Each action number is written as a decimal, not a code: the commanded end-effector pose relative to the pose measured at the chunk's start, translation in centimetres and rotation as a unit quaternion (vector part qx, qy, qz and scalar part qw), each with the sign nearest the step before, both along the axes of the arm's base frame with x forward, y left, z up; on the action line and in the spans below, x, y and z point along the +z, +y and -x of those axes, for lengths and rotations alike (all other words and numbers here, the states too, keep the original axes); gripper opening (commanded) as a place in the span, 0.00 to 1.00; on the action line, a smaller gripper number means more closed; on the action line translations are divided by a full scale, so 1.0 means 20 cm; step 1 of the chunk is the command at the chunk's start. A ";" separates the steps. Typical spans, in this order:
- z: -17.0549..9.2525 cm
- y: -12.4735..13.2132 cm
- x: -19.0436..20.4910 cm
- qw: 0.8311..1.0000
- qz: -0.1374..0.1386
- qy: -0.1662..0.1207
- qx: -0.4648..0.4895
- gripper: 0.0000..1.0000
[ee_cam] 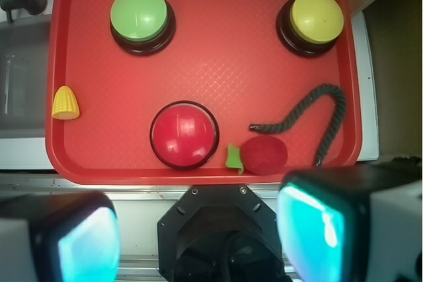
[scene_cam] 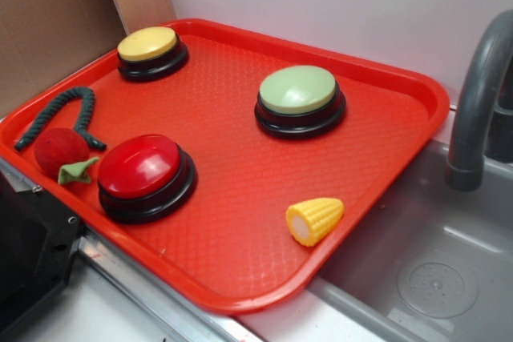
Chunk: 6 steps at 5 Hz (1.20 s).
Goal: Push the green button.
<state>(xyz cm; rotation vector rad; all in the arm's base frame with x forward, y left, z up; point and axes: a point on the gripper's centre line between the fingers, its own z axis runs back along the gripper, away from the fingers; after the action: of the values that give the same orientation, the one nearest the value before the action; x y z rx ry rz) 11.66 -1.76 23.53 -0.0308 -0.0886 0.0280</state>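
Gripper (ee_cam: 198, 242) hovering off the tray's near edge, fingers spread apart, gripping nothing.
Green button (scene_cam: 299, 100) is sitting on the red tray (scene_cam: 240, 238) toward the far rim, open tray floor separating it from red button (scene_cam: 146, 176), yellow button (scene_cam: 151, 52), corn (scene_cam: 314, 220).

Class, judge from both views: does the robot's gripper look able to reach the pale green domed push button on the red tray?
Probably yes. The green button stands uncovered with bare tray around it; the open gripper hangs above the tray's near edge.
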 end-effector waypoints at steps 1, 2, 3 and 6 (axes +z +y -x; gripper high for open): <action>0.00 0.00 0.00 1.000 0.000 0.000 0.000 1.00; -0.25 0.01 -0.24 0.997 0.071 0.003 0.001 1.00; -0.49 -0.03 -0.41 0.995 0.091 0.002 -0.034 1.00; -0.49 -0.03 -0.41 0.995 0.091 0.002 -0.034 1.00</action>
<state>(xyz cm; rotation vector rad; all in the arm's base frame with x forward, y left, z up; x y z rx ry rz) 20.89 -2.22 14.18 -0.2081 -0.0401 -0.0287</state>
